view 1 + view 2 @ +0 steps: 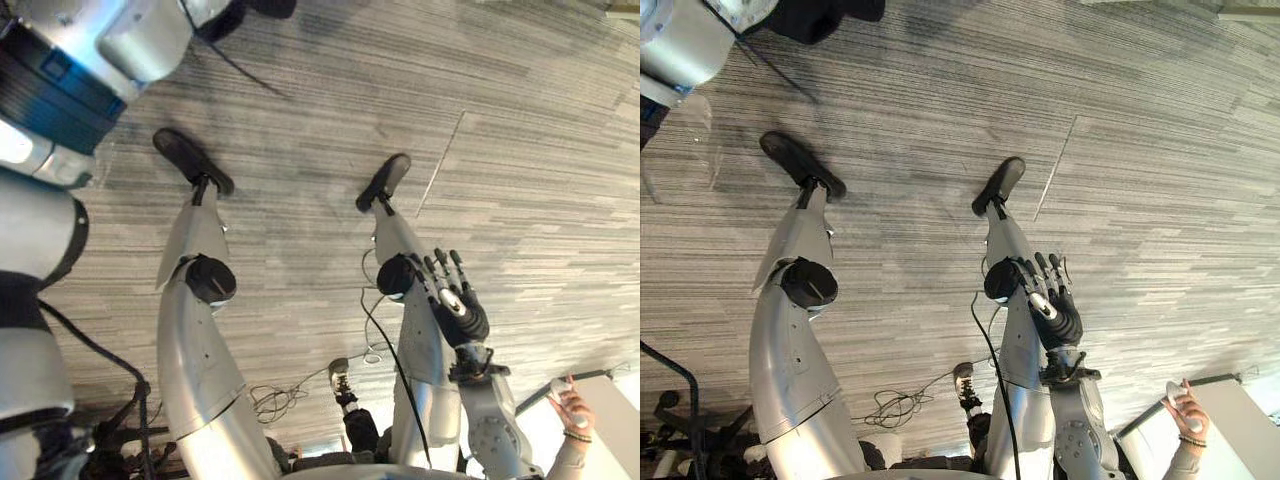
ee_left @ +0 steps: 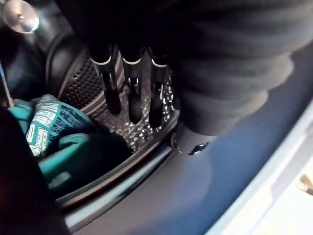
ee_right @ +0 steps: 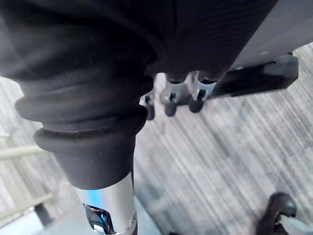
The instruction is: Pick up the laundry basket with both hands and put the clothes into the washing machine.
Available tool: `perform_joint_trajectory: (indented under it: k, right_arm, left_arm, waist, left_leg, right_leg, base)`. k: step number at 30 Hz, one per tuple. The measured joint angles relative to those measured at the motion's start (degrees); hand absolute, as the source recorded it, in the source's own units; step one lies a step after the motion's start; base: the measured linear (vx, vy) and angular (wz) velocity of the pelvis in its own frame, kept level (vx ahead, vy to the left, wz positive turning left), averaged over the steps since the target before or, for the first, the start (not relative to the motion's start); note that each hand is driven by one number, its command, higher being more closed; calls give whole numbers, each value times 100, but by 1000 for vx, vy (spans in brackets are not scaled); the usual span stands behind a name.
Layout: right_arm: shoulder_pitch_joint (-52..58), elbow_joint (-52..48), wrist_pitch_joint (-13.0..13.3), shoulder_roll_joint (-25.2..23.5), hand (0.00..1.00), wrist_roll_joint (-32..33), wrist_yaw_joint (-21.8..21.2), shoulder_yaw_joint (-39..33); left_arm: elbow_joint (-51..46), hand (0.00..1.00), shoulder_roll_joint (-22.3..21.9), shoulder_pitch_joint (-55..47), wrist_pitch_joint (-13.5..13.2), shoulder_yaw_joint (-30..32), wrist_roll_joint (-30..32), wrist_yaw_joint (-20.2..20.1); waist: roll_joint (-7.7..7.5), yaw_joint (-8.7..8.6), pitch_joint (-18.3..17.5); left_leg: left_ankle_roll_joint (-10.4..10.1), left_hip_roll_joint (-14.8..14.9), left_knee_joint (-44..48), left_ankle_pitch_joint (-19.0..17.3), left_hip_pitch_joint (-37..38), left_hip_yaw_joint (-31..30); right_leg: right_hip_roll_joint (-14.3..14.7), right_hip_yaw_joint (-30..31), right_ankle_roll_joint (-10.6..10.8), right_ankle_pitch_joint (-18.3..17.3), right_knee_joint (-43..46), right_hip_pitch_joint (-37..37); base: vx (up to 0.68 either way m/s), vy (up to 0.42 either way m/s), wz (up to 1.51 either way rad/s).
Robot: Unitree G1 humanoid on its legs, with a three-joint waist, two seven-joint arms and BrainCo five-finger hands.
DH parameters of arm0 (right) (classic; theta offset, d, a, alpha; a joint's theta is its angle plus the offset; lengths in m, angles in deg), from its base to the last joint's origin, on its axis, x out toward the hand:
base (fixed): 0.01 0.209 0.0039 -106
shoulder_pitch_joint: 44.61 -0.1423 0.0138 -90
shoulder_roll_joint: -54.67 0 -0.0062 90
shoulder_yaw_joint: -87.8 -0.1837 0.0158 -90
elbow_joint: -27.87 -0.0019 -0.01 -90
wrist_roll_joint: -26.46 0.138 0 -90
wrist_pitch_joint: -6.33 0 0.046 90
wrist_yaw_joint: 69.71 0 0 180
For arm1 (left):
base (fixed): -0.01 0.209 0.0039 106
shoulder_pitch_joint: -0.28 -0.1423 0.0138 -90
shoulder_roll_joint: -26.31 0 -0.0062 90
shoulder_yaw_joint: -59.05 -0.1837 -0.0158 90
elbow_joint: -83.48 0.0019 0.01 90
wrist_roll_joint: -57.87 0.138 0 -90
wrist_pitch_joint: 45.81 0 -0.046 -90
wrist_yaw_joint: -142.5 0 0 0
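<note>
Teal clothes [image 2: 54, 132], one piece with a pale printed pattern, lie inside the washing machine's perforated metal drum [image 2: 85, 83]. My left hand [image 2: 133, 93] reaches over the drum's dark door rim [image 2: 122, 169] with its fingers straight and nothing held; the fingertips hang just above the drum wall, beside the clothes. My right hand [image 1: 455, 295] hangs low at my right side above the carpet, fingers straight and spread, empty. It also appears in the right eye view [image 1: 1050, 300] and in its own wrist view [image 3: 171, 98].
Grey striped carpet [image 1: 320, 90] covers the floor below me. At the lower right a person's hand [image 1: 570, 405] holds a small white object beside a pale surface [image 1: 615, 425]. The machine's pale front panel [image 2: 274, 196] lies beside the door opening.
</note>
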Motion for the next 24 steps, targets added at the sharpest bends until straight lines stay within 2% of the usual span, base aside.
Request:
perform_joint_trajectory:
  k: [6,13,15,17,20,22,24]
  right_arm:
    - [31,3,80,131,0,10,-106,-47]
    - [33,-5,98,136,0,-16,-126,-44]
    - [33,-1,129,130,0,-15,-128,-6]
    - [33,0,179,111,0,-26,-131,99]
    - [33,-3,221,-53,0,-42,-130,200]
    - [34,-3,229,-161,0,-92,-120,247]
    - [33,-18,238,-222,0,-156,-112,244]
  left_arm:
    - [3,0,83,16,1,-117,195,-228]
    - [32,0,24,-7,11,-3,207,-244]
    - [51,0,-129,-139,41,373,210,-62]
    - [44,0,-323,-287,228,898,223,347]
    - [-182,0,-404,-611,473,1696,235,667]
    - [-811,0,-405,-1345,650,2583,246,838]
    - [-1284,0,-407,-1907,724,3103,283,878]
  waist:
    - [2,-1,-1]
    - [3,13,-1]
    - [4,18,0]
    - [7,13,2]
    - [18,-1,9]
    - [28,5,11]
    - [31,17,10]
  left_leg:
    - [6,-7,-73,-4,100,95]
    - [41,-28,-97,67,166,138]
    - [41,-31,-100,68,172,141]
    - [54,-43,-129,120,201,142]
    - [136,-123,-314,264,366,158]
    - [94,-138,-410,319,524,168]
    - [117,-166,-490,381,600,166]
  right_leg:
    - [-1,1,-2,-2,-25,55]
    - [2,31,4,4,-13,76]
    - [3,36,3,4,-12,78]
    - [1,37,-3,7,-5,94]
    - [-15,59,-10,4,10,166]
    - [-8,69,-53,-30,42,257]
    - [-18,74,-85,-80,113,276]
  base:
    - [2,-66,3]
    - [-7,-68,0]
    - [-12,-75,1]
    - [-10,-64,1]
    - [-7,-65,8]
    - [-2,-91,7]
    - [0,-83,9]
